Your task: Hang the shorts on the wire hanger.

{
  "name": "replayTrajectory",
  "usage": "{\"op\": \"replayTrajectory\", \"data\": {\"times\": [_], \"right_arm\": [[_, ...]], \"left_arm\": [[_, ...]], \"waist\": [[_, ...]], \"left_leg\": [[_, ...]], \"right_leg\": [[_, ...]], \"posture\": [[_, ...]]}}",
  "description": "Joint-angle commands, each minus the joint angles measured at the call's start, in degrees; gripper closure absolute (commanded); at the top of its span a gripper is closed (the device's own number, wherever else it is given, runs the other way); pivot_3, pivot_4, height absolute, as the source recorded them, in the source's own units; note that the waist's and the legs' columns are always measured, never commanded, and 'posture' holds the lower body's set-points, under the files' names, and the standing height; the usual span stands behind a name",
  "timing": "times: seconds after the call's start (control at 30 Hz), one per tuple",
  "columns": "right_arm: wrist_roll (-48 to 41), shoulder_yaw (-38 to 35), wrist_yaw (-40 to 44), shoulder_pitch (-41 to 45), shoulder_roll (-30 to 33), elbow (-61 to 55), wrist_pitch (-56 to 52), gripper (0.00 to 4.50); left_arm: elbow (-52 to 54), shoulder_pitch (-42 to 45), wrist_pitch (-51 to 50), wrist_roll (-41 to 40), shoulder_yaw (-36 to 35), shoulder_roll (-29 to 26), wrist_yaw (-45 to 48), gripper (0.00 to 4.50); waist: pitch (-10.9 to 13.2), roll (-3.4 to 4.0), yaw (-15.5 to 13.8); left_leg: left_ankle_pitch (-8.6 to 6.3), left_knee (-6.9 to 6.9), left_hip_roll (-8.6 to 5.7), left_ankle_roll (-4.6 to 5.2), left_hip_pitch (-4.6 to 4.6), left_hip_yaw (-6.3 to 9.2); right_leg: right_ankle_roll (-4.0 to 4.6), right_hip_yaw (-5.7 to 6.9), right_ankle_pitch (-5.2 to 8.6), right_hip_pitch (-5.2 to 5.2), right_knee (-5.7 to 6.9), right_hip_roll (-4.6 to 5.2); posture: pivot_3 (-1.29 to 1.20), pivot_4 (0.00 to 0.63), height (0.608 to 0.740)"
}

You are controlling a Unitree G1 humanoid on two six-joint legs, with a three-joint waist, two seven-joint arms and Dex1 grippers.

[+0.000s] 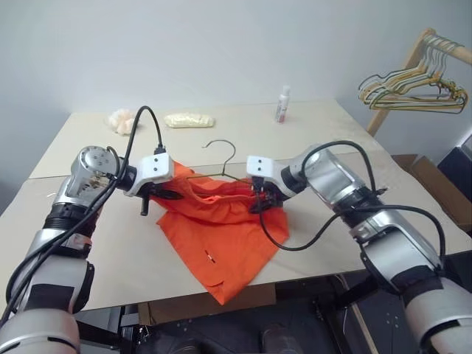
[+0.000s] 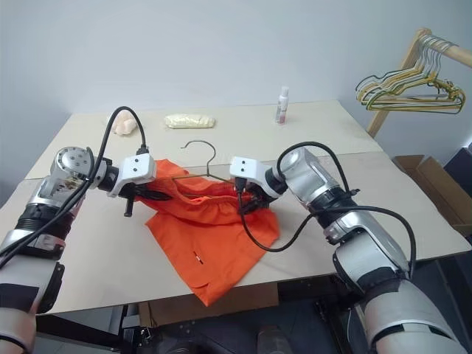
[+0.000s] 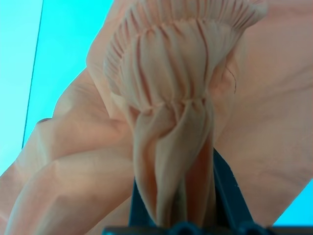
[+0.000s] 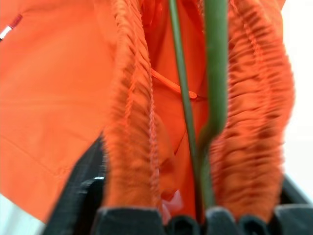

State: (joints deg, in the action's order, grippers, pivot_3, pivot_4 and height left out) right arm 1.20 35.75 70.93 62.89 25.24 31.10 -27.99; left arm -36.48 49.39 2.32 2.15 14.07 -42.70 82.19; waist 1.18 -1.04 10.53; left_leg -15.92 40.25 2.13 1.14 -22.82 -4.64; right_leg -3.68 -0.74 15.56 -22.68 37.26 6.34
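Note:
The bright orange shorts (image 1: 221, 236) lie on the table (image 1: 332, 133), their legs trailing toward the front edge. The waistband is lifted between my two grippers. My left gripper (image 1: 173, 195) is shut on the gathered waistband (image 3: 166, 73) at its left end. My right gripper (image 1: 259, 203) holds the right end. In the right wrist view both folds of the waistband (image 4: 132, 98) and the olive wire (image 4: 215, 73) sit between its fingers. The wire hanger (image 1: 221, 147) has its hook standing up behind the waistband. Its lower part is hidden inside the shorts.
A bunch of mixed-colour wire hangers (image 1: 413, 92) hangs on a wooden rack at the far right. At the table's back stand a small bottle (image 1: 282, 103), a pale yellow bundle (image 1: 189, 119) and a peach-coloured bundle (image 1: 122, 120). A cardboard box (image 1: 435, 184) sits right of the table.

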Motion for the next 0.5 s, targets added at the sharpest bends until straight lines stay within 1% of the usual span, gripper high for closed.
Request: {"op": "replayTrajectory", "data": {"times": [0.03,0.13,0.17,0.2,0.3,0.43,0.5], "right_arm": [[1.1,-1.8,2.6,3.2,-0.6,0.6,2.3,2.9],[1.3,-2.4,4.4,3.2,-0.4,-0.1,2.2,4.0],[1.4,-2.6,4.8,2.9,-0.1,-0.5,2.2,4.27],[1.4,-2.8,5.2,2.5,0.1,-0.9,1.9,4.47],[0.9,-3.4,6.9,0.9,1.2,-3.4,0.3,4.47],[-0.6,-5.3,8.1,-2.6,3.6,-8.8,-4.8,4.47],[-2.1,-7.2,8.0,-6.5,6.2,-13.4,-9.7,4.47]], "left_arm": [[2.2,0.5,0.6,-1.1,-1.3,-0.1,0.3,4.5],[2.3,0.2,0.8,-1.0,-1.2,-0.1,0.2,4.5],[2.4,0.2,0.9,-1.0,-1.2,0.0,0.3,4.5],[2.5,0.1,1.2,-1.0,-1.1,0.1,0.5,4.5],[2.6,-0.4,3.2,-1.0,-0.7,0.5,1.2,4.5],[2.4,0.0,2.6,-3.7,-2.2,1.9,2.8,3.46],[2.0,0.8,1.3,-5.5,-3.5,1.5,4.0,2.71]], "waist": [[0.0,0.0,0.0],[0.0,0.0,0.0],[0.0,0.0,0.0],[0.0,0.0,0.0],[0.0,0.0,0.0],[0.0,0.0,-0.1],[0.0,0.0,0.0]], "left_leg": [[0.01,0.0,0.0,-0.01,0.0,0.0],[0.01,0.0,-0.01,-0.02,-0.01,0.01],[0.01,0.0,-0.01,-0.02,-0.01,0.01],[0.01,0.01,-0.01,-0.02,-0.01,0.01],[0.01,0.01,-0.01,-0.02,-0.01,0.01],[0.01,0.03,-0.06,-0.01,-0.05,0.05],[0.0,0.06,-0.06,0.0,-0.05,0.07]], "right_leg": [[0.0,0.0,0.0,0.0,0.0,0.0],[0.0,0.0,0.0,-0.01,0.01,0.01],[0.0,0.0,0.0,-0.01,0.01,0.01],[0.0,0.0,0.0,-0.01,0.02,0.02],[0.0,0.0,0.0,-0.02,0.05,0.02],[0.0,0.03,0.0,-0.01,0.04,0.08],[0.0,0.03,0.0,-0.01,0.05,0.09]], "posture": [[-0.14,0.0,0.74],[-0.14,0.0,0.74],[-0.14,0.0,0.74],[-0.14,0.0,0.74],[-0.16,0.0,0.74],[-0.16,0.0,0.74],[-0.17,0.0,0.74]]}}
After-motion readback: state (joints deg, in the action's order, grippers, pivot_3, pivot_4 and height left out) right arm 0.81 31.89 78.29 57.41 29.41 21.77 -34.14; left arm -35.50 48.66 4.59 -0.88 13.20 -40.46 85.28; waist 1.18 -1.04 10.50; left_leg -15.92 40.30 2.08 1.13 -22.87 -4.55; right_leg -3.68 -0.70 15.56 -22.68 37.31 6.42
